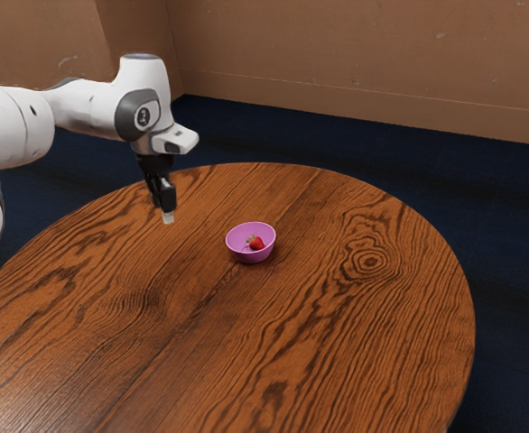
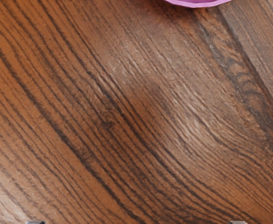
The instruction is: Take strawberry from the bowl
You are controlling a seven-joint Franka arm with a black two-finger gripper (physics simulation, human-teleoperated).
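My gripper (image 1: 168, 216) hangs above the table, over toward the exterior view's left from the pink bowl (image 1: 250, 257), touching nothing. A red strawberry (image 1: 257, 244) with a green top lies inside the bowl. In the wrist view the tips of the gripper (image 2: 136, 222) stand wide apart at the lower edge, open, with bare wood between them. Part of the rim of the bowl (image 2: 199, 4) appears at that view's upper edge; the strawberry is out of that picture.
The round wooden table (image 1: 337, 334) carries the bowl, with bare wood around it. Beyond the table's curved edge lie a dark blue floor (image 1: 508, 225) and a tan wall (image 1: 364, 54).
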